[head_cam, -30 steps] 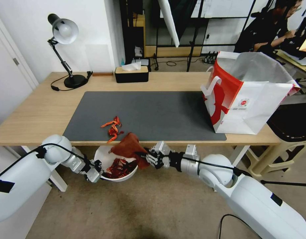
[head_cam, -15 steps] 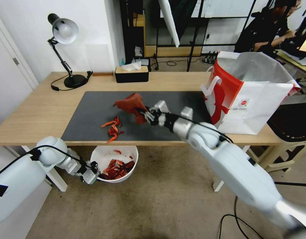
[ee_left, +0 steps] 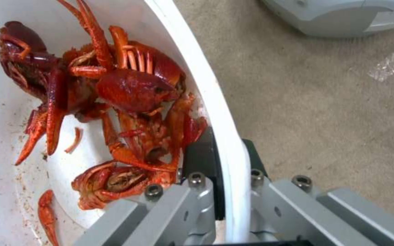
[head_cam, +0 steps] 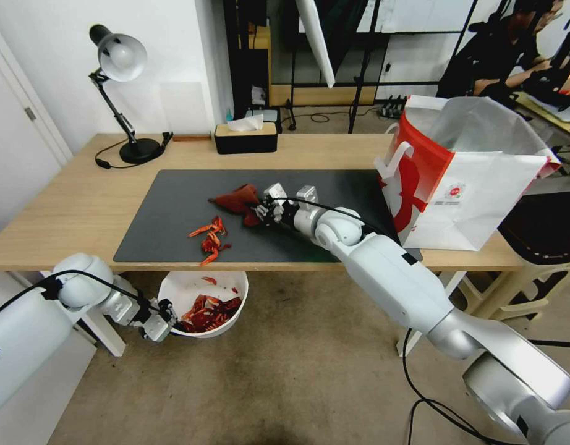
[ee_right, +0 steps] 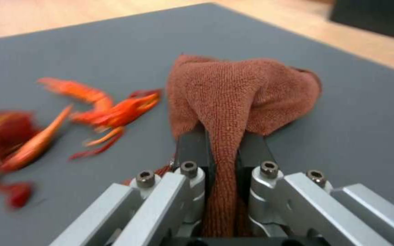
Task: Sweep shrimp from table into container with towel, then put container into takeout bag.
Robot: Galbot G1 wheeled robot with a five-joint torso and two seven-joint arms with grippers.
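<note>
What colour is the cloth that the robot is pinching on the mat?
Rust-brown; the towel shows best in the right wrist view.

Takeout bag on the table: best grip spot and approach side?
Judging by its pose, take the takeout bag by the white handle loop on its red side panel, coming from the mat side. The bag stands upright and open; that loop stands clear of the wall, while the paper walls look broad and flimsy.
</note>
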